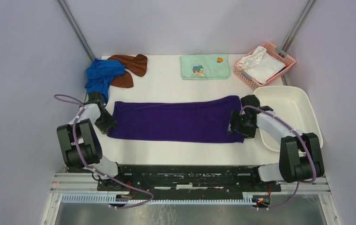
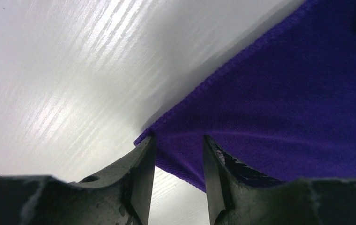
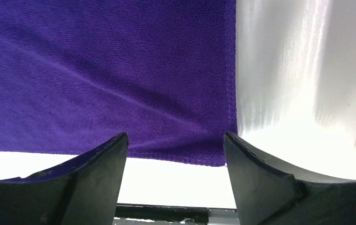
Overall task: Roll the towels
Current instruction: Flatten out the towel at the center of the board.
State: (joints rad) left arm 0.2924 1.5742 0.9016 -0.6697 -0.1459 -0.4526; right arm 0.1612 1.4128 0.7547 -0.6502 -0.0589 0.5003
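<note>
Bright, even light from above fills every view. The counter [image 2: 63,84] throws streaky glare in both wrist views, and the purple towel [image 2: 284,93] casts a soft shadow along its edge. The left end effector [image 2: 178,138], close to the lens, looks dark and soft.

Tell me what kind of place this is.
Probably a robotics lab cell, not a home: the left arm and right arm are bolted to a black plate at the near edge of the white table, walls with metal struts enclose it, and a purple towel lies spread between them.
</note>
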